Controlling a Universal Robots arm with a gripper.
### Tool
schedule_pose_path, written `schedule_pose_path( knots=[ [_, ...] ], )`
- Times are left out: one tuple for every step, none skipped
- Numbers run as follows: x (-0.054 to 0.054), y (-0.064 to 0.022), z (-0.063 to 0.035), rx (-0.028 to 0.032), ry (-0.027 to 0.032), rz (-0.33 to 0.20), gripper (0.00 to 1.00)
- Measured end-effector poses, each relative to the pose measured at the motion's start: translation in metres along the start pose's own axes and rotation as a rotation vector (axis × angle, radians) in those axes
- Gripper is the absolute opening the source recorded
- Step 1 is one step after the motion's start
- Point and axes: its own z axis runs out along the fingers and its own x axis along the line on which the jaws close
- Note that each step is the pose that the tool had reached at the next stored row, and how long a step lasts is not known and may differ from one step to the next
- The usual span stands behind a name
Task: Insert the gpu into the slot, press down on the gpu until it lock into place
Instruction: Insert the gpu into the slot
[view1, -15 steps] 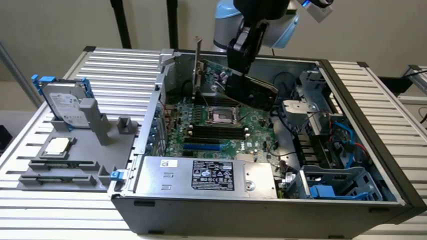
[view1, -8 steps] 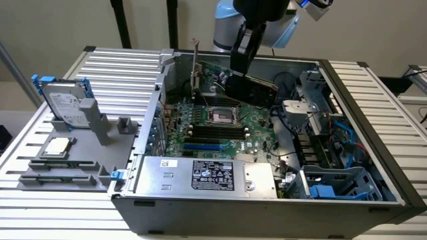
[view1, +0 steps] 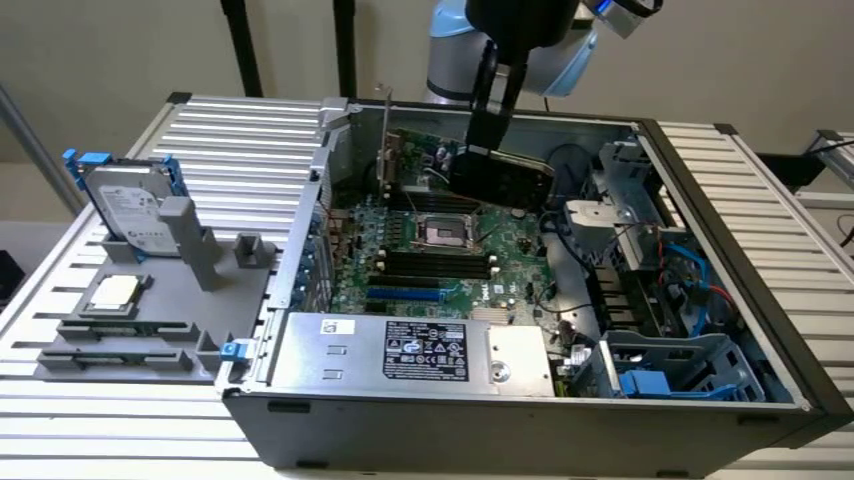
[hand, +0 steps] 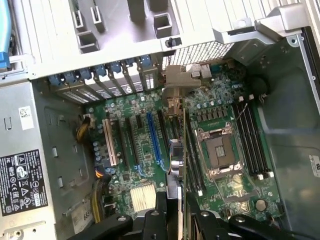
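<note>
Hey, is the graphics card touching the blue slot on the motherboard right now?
Apart. In the exterior view the graphics card hangs in the gripper, raised well clear of the bare blue slot.

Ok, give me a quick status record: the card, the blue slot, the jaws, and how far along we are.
card: thin black rectangular gpu card, in the air over the green motherboard, not seated
slot: long bright-blue plastic slot, empty; card hangs apart from it
jaws: shut on the card
progress: insertion not yet done
</note>
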Motion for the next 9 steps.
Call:
schedule_pose_path(
  knots=[
    [0.0000, 0.0000, 0.0004, -0.0009, -0.0009, -0.018, 0.26],
    [0.0000, -0.0001, 0.0008, -0.0020, -0.0017, -0.038, 0.26],
    [0.0000, -0.0001, 0.0012, -0.0029, -0.0026, -0.055, 0.26],
    [0.0001, -0.0001, 0.0017, -0.0039, -0.0035, -0.074, 0.26],
    [0.0001, -0.0002, 0.0021, -0.0049, -0.0043, -0.092, 0.26],
    [0.0001, -0.0002, 0.0025, -0.0058, -0.0050, -0.110, 0.26],
    [0.0001, -0.0002, 0.0030, -0.0068, -0.0058, -0.129, 0.26],
    [0.0001, -0.0003, 0.0034, -0.0078, -0.0066, -0.147, 0.26],
    [0.0001, -0.0003, 0.0040, -0.0089, -0.0076, -0.165, 0.26]
  ],
)
